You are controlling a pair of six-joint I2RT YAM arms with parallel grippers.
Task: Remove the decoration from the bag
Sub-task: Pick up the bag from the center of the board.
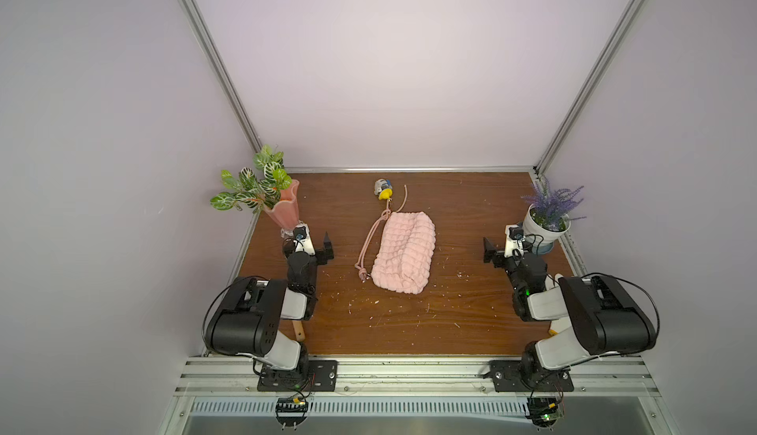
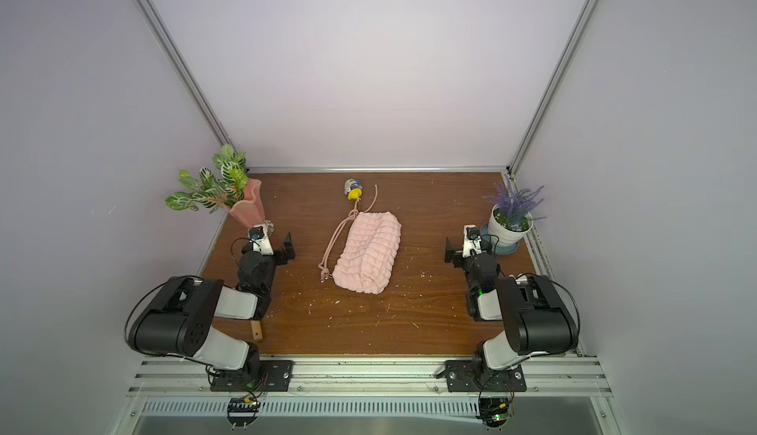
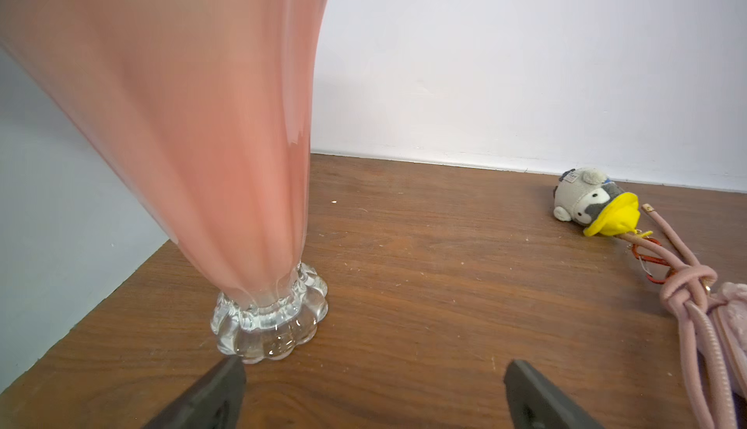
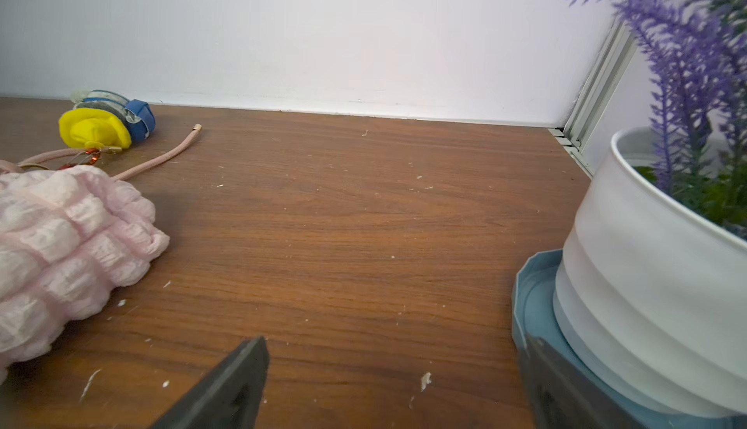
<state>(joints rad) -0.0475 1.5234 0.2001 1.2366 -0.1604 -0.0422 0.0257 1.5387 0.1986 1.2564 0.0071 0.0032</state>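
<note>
The pale-pink quilted bag lies mid-table, with its knotted pink rope strap along its left side. The decoration, a small toy with a yellow top, lies behind the bag near the back wall. In the left wrist view a reddish clasp joins the decoration to the strap knot. The right wrist view shows the decoration and the bag. My left gripper stands open left of the bag. On the bag's right, my right gripper is open. Both are empty.
A pink glass vase with green leaves stands just ahead of the left gripper. Right beside the right gripper sits a white pot of purple flowers on a blue saucer. A wooden handle lies under the left arm. Walls enclose three sides.
</note>
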